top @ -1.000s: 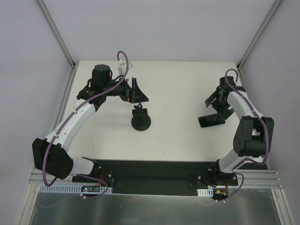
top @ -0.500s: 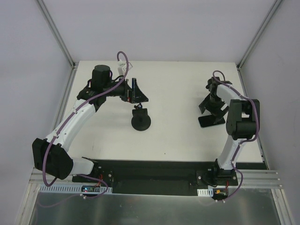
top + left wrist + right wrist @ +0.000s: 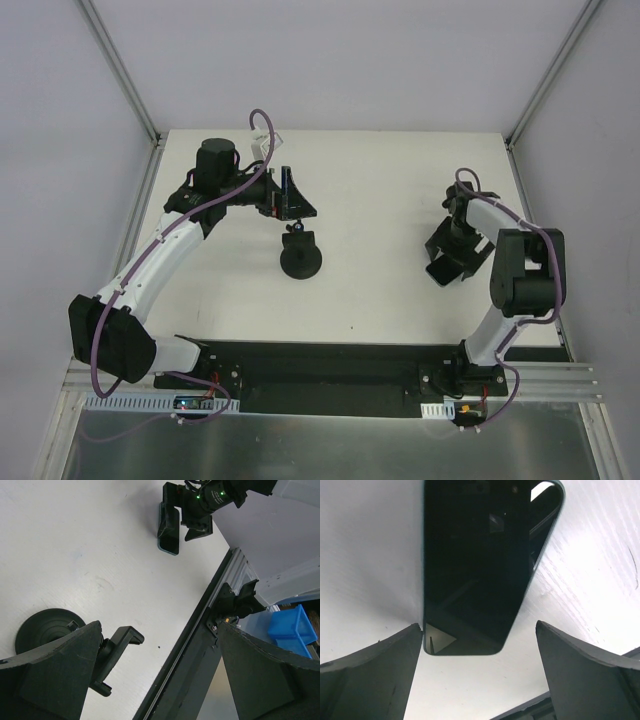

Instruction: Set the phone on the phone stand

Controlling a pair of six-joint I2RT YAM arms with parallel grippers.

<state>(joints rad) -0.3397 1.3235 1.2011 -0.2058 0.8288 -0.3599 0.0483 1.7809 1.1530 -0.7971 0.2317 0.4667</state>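
The phone (image 3: 475, 565) is a flat black slab lying on the white table at the right. It also shows in the left wrist view (image 3: 168, 530). My right gripper (image 3: 480, 675) is open and low over the phone's near end, with one finger on each side. Its left finger (image 3: 375, 670) touches the phone's corner. In the top view the right gripper (image 3: 450, 247) covers most of the phone (image 3: 438, 271). The phone stand (image 3: 300, 258) is black, with a round disc and a cradle (image 3: 117, 652). My left gripper (image 3: 291, 196) is open and empty just behind the stand.
A black base rail (image 3: 320, 362) runs along the table's near edge. Aluminium frame posts stand at the back corners. A blue bin (image 3: 291, 625) sits off the table beyond the rail in the left wrist view.
My right gripper has swung toward the near side and come down over the phone. The right arm's elbow has shifted. The left arm and the stand have not moved.
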